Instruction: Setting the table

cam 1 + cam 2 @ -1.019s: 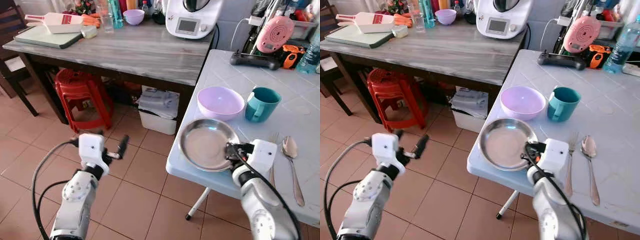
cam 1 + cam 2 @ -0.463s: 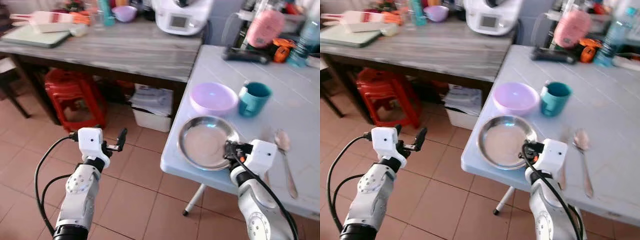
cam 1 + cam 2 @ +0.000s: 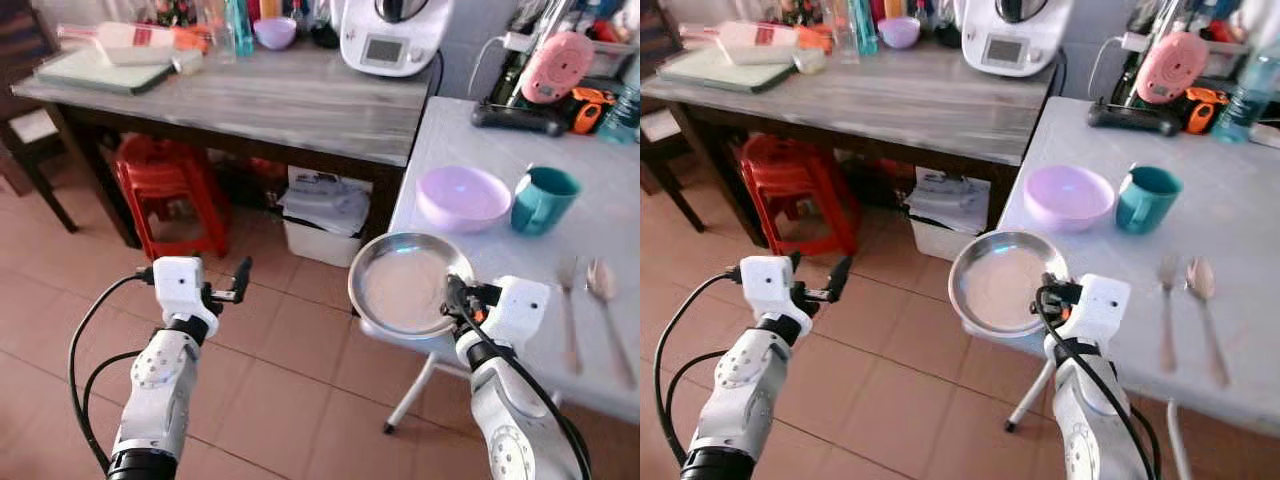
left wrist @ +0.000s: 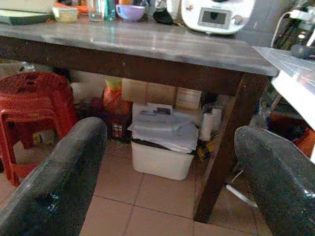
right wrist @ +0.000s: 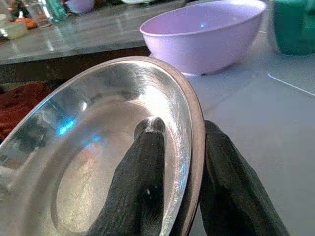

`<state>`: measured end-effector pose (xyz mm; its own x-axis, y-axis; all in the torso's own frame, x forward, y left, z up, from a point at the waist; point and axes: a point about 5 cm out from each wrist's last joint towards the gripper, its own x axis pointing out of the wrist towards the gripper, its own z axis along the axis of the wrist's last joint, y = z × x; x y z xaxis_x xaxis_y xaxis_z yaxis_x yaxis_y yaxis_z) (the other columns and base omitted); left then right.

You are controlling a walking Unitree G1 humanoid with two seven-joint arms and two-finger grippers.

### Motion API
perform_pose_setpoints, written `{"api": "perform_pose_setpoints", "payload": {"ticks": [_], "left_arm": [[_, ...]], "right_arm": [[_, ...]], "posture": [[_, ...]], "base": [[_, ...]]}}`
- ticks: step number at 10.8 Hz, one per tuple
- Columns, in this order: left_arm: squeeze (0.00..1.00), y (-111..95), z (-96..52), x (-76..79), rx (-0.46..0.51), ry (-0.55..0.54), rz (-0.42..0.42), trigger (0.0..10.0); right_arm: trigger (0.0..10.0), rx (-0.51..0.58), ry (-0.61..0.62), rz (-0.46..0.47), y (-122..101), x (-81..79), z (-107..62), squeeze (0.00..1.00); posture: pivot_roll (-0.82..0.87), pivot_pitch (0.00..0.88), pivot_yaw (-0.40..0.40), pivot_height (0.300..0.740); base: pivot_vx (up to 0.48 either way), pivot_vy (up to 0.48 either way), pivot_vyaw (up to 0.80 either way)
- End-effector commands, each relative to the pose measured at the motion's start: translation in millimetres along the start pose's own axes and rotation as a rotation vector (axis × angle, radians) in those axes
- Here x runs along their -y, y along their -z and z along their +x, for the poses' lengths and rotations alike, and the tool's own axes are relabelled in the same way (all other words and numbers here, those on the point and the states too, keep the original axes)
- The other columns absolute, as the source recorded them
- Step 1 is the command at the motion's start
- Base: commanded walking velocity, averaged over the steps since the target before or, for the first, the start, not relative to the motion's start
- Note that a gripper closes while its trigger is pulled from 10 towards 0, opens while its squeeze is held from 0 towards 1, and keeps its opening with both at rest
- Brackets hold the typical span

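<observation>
**Plate lifted off the table edge**

My right gripper (image 3: 458,298) was pinching the steel plate (image 3: 408,285) by its near rim, one finger inside the dish and one under it, as the right wrist view showed plainly. A second before, the plate lay flat on the white table (image 3: 600,200), close to its near edge. Now a little of it hung out past the left edge, over the floor tiles, and looked slightly tilted. The whole head view had also shifted, so part of that change was my own camera moving; even so, the plate's overhang against the table edge was new. I judged this to mean the plate had been picked up and was being carried, most likely to a place setting elsewhere, though I could not tell where from these pictures.

The rest of the setting was on the table: the lilac bowl (image 3: 464,197) just beyond the plate, the teal mug (image 3: 542,199) beside it, and the fork (image 3: 568,310) and spoon (image 3: 612,312) lying side by side, well off to my right.

My left gripper (image 3: 230,288) hung idle over the floor with its fingers spread wide and nothing between them, pointing toward the space under the wooden table (image 3: 250,95).

As for writing, I could read none. The white appliance (image 3: 390,35) on the wooden table had a small screen, but nothing on it was legible, and the bottles behind were too blurred.
</observation>
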<state>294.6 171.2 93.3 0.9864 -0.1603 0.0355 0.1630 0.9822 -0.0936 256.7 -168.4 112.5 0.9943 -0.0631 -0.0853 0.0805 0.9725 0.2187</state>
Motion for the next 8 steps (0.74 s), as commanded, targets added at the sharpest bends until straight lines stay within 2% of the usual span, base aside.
{"api": "perform_pose_setpoints", "payload": {"ticks": [1, 7, 8], "left_arm": [[0.0, 0.5, 0.2, 2.0, 0.004, 0.008, -0.006, 10.0], [0.0, 0.7, 2.2, 7.7, 0.006, 0.035, -0.009, 10.0], [0.0, 0.6, 2.3, 8.4, 0.006, 0.041, -0.007, 10.0]], "right_arm": [[10.0, 0.026, 0.005, -0.01, -5.9, 2.2, -0.8, 0.0], [10.0, 0.046, 0.013, -0.023, -7.1, 2.8, -1.5, 0.0], [10.0, 0.057, 0.014, -0.025, -8.4, 3.1, -1.6, 0.0]], "posture": [[0.0, 0.048, 0.033, 0.74], [-0.01, 0.045, 0.038, 0.74], [-0.01, 0.045, 0.039, 0.74]], "base": [[0.0, 0.401, -0.66], [0.0, 0.407, -0.73], [0.0, 0.442, 0.0]]}}
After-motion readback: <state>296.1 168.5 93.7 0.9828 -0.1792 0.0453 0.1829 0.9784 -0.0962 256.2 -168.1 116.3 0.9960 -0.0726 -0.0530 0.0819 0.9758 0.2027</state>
